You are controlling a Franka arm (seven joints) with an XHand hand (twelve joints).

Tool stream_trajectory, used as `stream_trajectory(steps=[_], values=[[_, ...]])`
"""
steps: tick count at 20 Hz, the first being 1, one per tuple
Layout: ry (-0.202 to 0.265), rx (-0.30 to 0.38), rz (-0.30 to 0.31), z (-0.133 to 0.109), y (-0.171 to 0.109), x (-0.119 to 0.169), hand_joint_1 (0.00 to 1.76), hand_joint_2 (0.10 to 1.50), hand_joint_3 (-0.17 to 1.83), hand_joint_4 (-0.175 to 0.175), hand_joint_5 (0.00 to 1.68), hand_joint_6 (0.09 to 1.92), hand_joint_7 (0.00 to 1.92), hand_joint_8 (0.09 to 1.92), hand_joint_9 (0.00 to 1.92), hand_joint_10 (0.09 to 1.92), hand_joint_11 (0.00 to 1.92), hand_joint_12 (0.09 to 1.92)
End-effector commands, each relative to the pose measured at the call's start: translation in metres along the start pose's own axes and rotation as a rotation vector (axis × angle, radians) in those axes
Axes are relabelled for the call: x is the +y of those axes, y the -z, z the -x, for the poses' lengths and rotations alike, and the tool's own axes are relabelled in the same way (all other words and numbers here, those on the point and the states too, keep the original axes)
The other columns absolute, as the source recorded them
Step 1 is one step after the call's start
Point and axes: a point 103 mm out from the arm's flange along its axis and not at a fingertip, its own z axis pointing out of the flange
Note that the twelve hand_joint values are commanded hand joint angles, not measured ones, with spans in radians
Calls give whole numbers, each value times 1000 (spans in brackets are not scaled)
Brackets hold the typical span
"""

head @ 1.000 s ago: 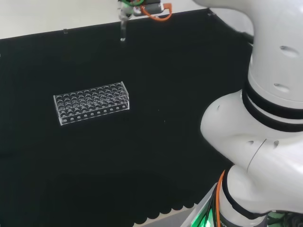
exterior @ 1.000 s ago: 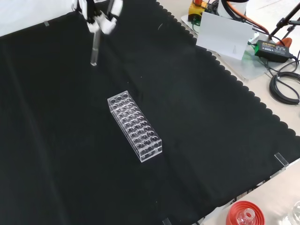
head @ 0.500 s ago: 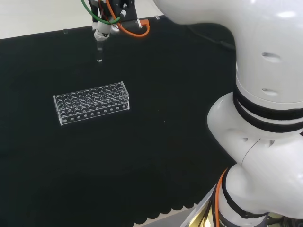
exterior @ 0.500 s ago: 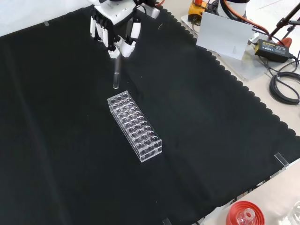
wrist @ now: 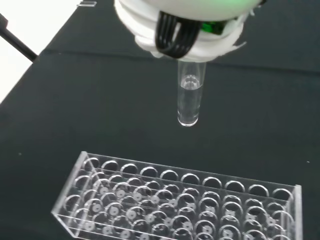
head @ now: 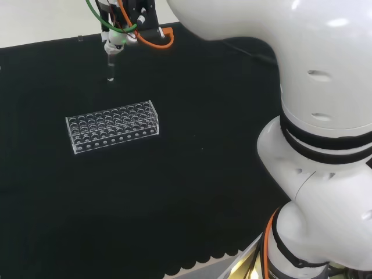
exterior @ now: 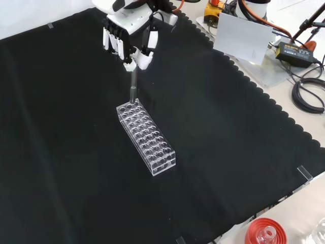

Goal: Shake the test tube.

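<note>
My robot hand [exterior: 128,38] has its fingers curled down around the top of the test tube [exterior: 133,87], pinching it so that the tube hangs upright below them, clear of the bench [exterior: 228,132]. In the front view the tube's lower end sits just above the far end of the clear plastic rack [exterior: 146,137], right by its end wells, though I cannot tell from there whether it touches. In the wrist view the test tube [wrist: 190,97] hangs apart from the rack [wrist: 180,200], with black cloth showing between its rounded bottom and the rows of open wells; clear liquid fills its lower part. In the head view my robot hand [head: 114,39] holds the test tube [head: 110,68] beyond the rack [head: 113,125], which lies flat on the cloth.
</note>
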Motion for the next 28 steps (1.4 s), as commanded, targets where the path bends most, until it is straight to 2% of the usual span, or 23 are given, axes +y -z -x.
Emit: stream_trajectory(steps=[1,7,13,17,23,28], values=[[-62,-52,-21,34,-6,-5,1432,687,485,-175,1381,371,1842,313,1397,406,1024,1154],[-146,-111,-34,79,-8,-14,1432,686,487,-175,1381,372,1842,311,1397,407,1023,1154],[-181,-129,-30,98,-5,-18,1433,686,488,-175,1380,373,1842,309,1397,408,1023,1155],[-167,-111,-27,91,-5,-15,1433,685,488,-175,1380,373,1843,308,1397,408,1022,1155],[-104,-58,-21,59,-7,-6,1433,685,489,-175,1380,374,1844,307,1396,408,1020,1155],[-64,-42,-18,40,-7,0,1433,684,490,-175,1380,374,1844,305,1396,408,1019,1156]])
